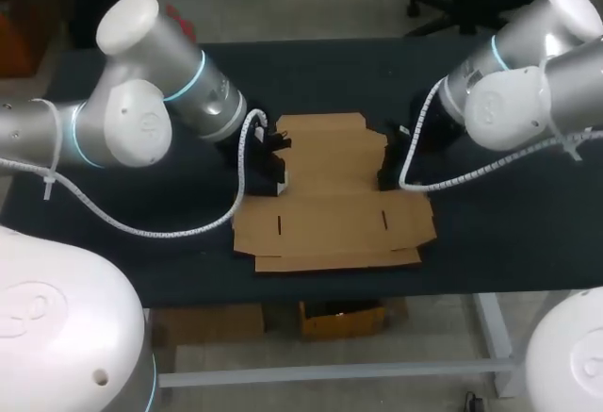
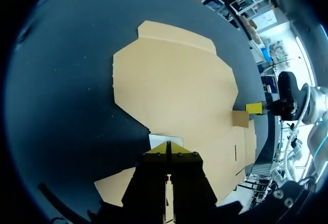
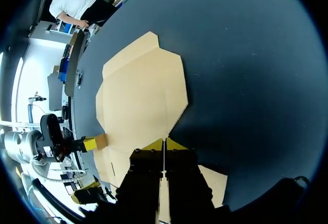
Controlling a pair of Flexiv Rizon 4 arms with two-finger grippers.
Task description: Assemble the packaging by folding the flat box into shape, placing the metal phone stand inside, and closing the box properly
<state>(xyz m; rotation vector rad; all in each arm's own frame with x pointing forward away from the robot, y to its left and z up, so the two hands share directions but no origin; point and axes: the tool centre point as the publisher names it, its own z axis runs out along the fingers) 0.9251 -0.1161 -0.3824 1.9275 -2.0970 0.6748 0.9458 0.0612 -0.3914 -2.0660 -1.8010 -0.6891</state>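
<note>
Item: box, one flat blank of plain brown cardboard, matte, creased, with angled corners. It lies mid-table on the dark table.

Orientation: the panels follow one another from the far side to the near edge. The narrower stepped flap points away and the widest panel lies nearest. Two short slits are cut in that wide panel, one toward each side.

Obscured: both side flaps are largely covered in the head view by the black end-effector bodies. The blank's edge under each arm cannot be traced there. In each wrist view the near part of the blank is cut off behind that arm's own fingers.

Left end effector: at the blank's left side. In its wrist view the yellow tips are drawn together to a thin seam on the flap. The right wrist view shows a small cardboard tab standing at its tip.

Right end effector: at the blank's right side, tips likewise pinched together on the flap, with a raised tab beside its tip in the left wrist view.

Fittings: white coiled cable hangs along each arm.
</note>
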